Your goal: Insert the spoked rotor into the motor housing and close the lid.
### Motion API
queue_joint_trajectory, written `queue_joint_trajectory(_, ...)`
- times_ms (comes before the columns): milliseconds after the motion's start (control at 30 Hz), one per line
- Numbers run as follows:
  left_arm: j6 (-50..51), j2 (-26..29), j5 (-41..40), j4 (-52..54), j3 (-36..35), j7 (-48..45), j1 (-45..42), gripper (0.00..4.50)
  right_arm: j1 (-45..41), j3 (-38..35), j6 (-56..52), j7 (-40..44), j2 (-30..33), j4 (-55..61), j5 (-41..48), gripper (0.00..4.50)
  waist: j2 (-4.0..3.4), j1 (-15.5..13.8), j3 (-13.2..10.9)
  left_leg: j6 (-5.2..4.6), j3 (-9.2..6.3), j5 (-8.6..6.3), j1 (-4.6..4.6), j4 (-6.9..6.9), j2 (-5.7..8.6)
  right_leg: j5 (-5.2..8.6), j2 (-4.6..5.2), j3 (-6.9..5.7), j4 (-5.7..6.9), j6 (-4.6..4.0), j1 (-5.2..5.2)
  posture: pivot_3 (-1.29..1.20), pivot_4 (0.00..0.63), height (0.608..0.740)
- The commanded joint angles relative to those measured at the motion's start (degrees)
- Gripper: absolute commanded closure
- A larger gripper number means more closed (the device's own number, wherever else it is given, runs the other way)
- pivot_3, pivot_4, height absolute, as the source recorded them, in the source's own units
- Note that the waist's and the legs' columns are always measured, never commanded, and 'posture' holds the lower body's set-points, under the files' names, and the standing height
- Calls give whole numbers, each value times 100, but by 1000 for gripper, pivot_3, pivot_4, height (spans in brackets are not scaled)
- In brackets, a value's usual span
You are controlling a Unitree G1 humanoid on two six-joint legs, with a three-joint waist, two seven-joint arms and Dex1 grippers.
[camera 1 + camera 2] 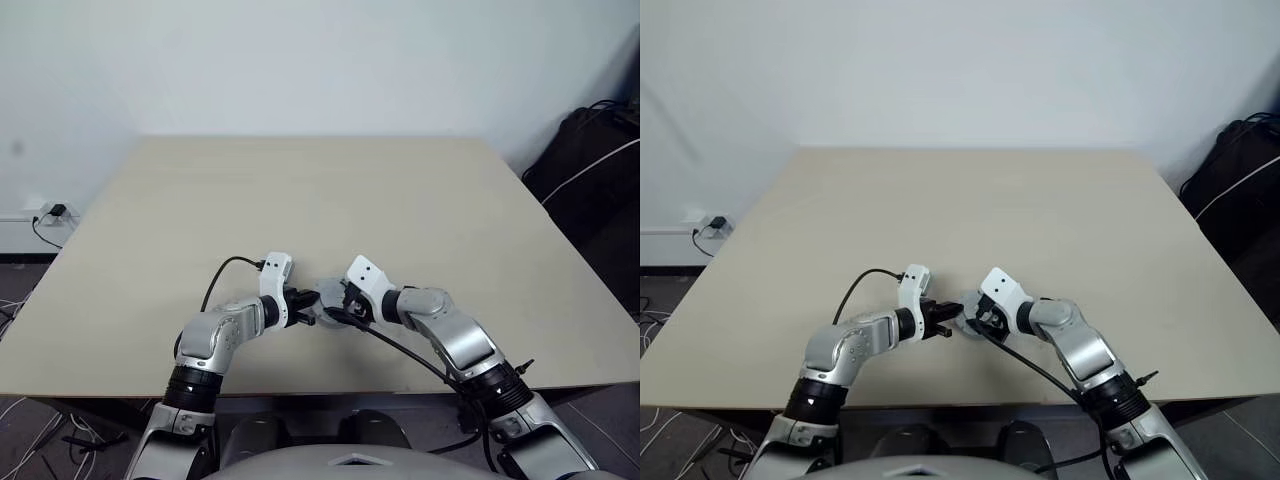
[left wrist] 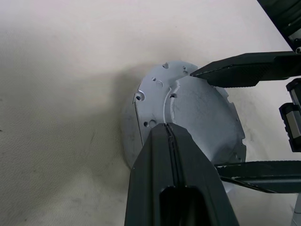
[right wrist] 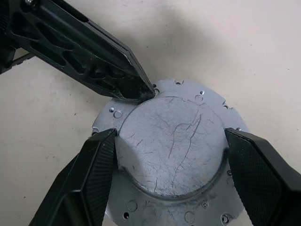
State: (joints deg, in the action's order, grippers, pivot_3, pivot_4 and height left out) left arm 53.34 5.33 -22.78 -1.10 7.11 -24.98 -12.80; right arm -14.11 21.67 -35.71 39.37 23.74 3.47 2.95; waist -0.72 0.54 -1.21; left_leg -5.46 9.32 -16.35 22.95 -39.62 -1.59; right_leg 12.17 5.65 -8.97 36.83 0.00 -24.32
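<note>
The lid (image 3: 171, 155) sits near the table's (image 1: 330, 190) near edge, with bare tabletop out to the far corners. My right gripper (image 3: 170, 162) straddles its raised centre; my left gripper (image 2: 171, 136), pinched closed, presses its top.

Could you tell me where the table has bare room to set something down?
Nearly all of the table is bare, from the far wall edge to both side edges. Only the near middle is crowded: the left end effector and right end effector meet at the lid.

Beige table (image 1: 300, 200), black bag (image 1: 590, 170)
</note>
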Motion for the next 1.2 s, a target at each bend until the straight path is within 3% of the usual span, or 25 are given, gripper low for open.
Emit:
queue_joint_trajectory(33, 138, -69, -60, 73, 109, -16, -13, 4500, 98, 120, -378, 103, 183, -85, -81, 494, 0, -3, 1, 0, 0, 0, 0, 0, 1, 0, 1, 0, 0, 0, 0, 0, 0, 740)
queue_joint_trajectory(100, 141, -65, -20, 84, 136, 15, 1, 4500, 157, 194, -529, 215, 336, 5, -92, 24, 0, -13, 2, -1, 0, -1, 0, 1, 2, 0, 3, 0, -1, 0, 0, 0, 0, 740)
queue_joint_trajectory(333, 153, -61, 2, 176, 196, 33, 78, 4500, 530, -30, -700, 435, 751, 411, 112, 24, 11, -36, 11, -4, -2, -3, 0, 9, 5, 0, 7, 0, -10, 0, 1, 0, 0, 740)
queue_joint_trajectory(633, 156, -69, -23, 265, 218, 11, 125, 4500, 1319, -1274, -599, 805, 1123, 1324, 1174, 24, 19, -163, 6, -22, -5, -14, 7, 28, 11, 2, 8, -3, -45, 6, 2, 0, 0, 740)
queue_joint_trajectory(767, 156, -72, -22, 252, 250, 0, 107, 4500, 1525, -1774, -626, 584, 872, 1379, 1555, 24, 20, -133, -3, -22, -4, -13, 12, 40, 10, -1, 6, -6, -61, 10, -3, 0, 0, 740)
queue_joint_trajectory(900, 155, -70, -22, 236, 272, -12, 85, 4500, 1464, -2455, -763, -261, 176, 1147, 1786, 24, 21, -131, -5, -17, -3, -10, 12, 42, 8, -2, 2, -7, -60, 10, -4, 0, 0, 740)
queue_joint_trajectory(1067, 144, -56, -19, 218, 292, -22, 60, 4500, 1101, -3136, -1852, -1238, -621, 838, 2214, 24, 15, -129, -4, -14, -2, -9, 14, 43, 9, -4, 3, -4, -61, 12, -5, 0, 0, 740)
queue_joint_trajectory(1200, 131, -55, -12, 215, 294, -23, 41, 4500, 947, -3106, -2491, -1464, -959, 764, 2465, 24, 5, -122, -3, -13, -2, -9, 16, 49, 9, -4, 2, -4, -60, 7, -11, 0, 0, 740)
